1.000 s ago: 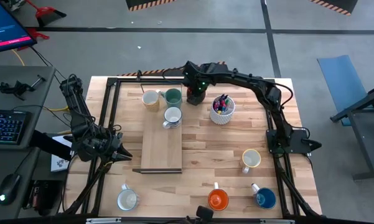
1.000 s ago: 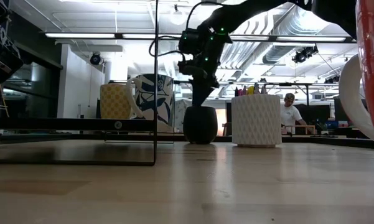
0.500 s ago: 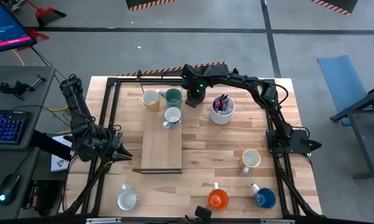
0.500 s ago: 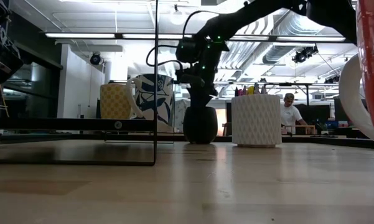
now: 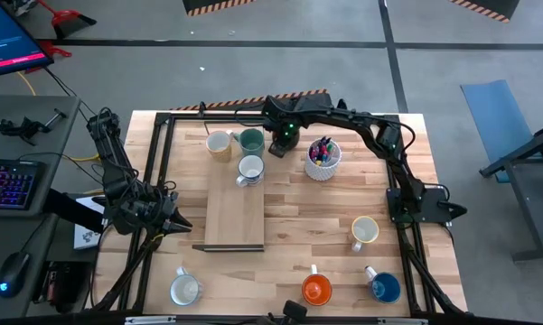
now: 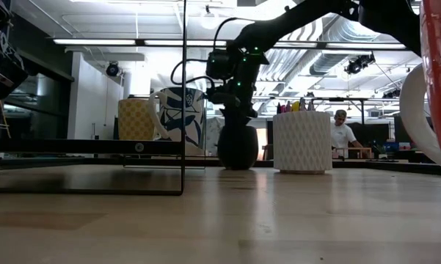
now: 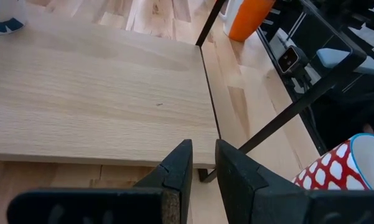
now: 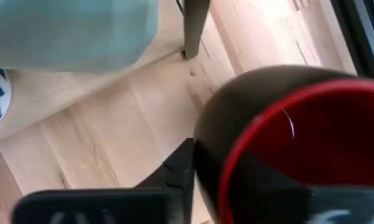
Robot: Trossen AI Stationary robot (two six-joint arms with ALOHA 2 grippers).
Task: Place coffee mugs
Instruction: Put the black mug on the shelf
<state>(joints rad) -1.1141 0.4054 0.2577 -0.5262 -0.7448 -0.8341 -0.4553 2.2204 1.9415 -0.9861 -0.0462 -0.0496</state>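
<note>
My right gripper (image 5: 280, 142) reaches over the table's far middle and is shut on a dark red mug (image 6: 237, 147), just right of the raised wooden board (image 5: 235, 212). A cream mug (image 5: 219, 144), a teal green mug (image 5: 250, 139) and a white-and-blue mug (image 5: 249, 170) stand on the board's far end. More mugs stand on the table near its front: cream (image 5: 364, 232), orange (image 5: 316, 290), blue (image 5: 384, 287) and white (image 5: 185, 290). My left gripper (image 7: 202, 168) waits part open at the board's near left corner. My right gripper holds the dark red mug by its wall at the rim (image 8: 227, 158), with one finger (image 8: 182, 165) outside and the other inside the red hollow. The fingers come from above, pointing down. The mug stays upright with its base at table level (image 6: 237, 166); whether it rests there I cannot tell.
A white cup of coloured pens (image 5: 322, 160) stands close to the right of the held mug. A black metal frame (image 5: 163, 162) runs around the table, and one thin post (image 6: 184, 95) rises by the board. The board's near half is bare wood.
My right gripper has moved a short way down at the dark red mug, closing on its wall. The mug has stayed upright and low at table level. The other mugs have not moved.
</note>
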